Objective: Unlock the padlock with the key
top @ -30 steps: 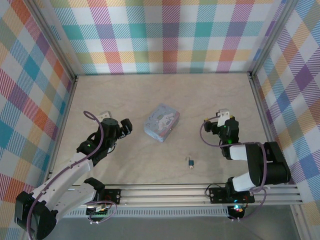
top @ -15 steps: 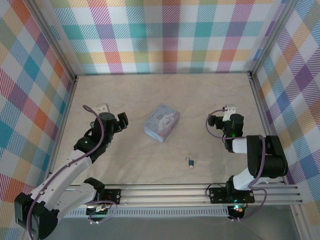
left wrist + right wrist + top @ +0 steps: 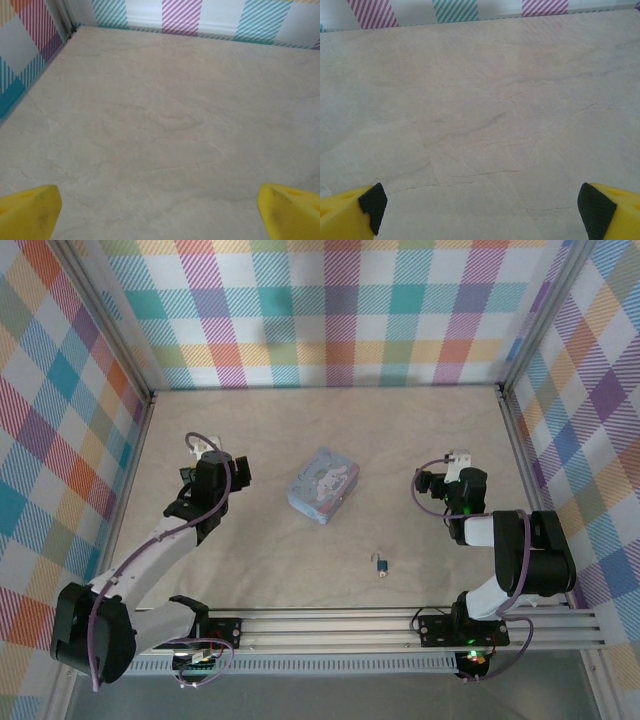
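Left gripper (image 3: 160, 216) sits over the left side of the pale table (image 3: 270, 430), facing the far plaid wall (image 3: 330, 320); in its wrist view the yellow fingertips (image 3: 30, 216) stand at opposite bottom corners, so the jaws are spread wide with only bare tabletop between them. Right of it, near the middle of the table, lies a pale blue cartoon-printed tin (image 3: 324, 484), flat and turned diagonally, well apart from both arms. Further right and nearer the arm bases, the padlock (image 3: 380, 562) lies flat on the open table, a small dark blue body with its thin shackle toward the far side, so its long axis runs roughly near to far with a slight tilt. The key (image 3: 382, 574) shows as a yellowish speck at the padlock's near end, on about the same line; it is too small to tell whether it touches the lock or sits in it. Right gripper (image 3: 480, 212) rests over the right side of the table, well apart from lock and key, also facing the far wall; its black-padded yellow fingertips (image 3: 607, 212) are wide apart and hold nothing.
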### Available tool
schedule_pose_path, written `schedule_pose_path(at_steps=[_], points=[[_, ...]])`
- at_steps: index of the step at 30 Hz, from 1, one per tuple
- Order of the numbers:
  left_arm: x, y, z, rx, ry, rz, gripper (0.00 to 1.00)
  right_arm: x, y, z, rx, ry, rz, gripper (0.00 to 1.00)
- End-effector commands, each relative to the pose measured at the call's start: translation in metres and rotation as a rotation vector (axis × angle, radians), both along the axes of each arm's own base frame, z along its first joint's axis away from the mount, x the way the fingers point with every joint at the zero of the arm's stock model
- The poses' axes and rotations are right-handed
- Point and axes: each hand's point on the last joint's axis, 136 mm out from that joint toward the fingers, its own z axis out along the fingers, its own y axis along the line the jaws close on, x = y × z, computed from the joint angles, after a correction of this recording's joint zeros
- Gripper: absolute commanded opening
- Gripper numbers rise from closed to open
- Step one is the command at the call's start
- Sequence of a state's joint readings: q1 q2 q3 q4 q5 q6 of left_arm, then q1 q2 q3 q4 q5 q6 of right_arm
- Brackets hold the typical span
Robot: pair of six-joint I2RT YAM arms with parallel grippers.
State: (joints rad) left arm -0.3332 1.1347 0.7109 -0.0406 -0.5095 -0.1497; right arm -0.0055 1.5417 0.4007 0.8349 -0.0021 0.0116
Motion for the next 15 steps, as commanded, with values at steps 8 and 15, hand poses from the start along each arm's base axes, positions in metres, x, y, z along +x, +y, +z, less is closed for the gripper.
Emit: schedule_pose_path(at_steps=[8,15], points=[[0.013,0.027,-0.028,0.109,-0.001,0.013,1.00,0.002,0.004,0.005,0.015,-0.014,0.017,1.00],[0.021,0.013,-0.045,0.111,-0.052,-0.112,1.00,0.002,0.004,0.005,0.014,-0.014,0.018,1.00]])
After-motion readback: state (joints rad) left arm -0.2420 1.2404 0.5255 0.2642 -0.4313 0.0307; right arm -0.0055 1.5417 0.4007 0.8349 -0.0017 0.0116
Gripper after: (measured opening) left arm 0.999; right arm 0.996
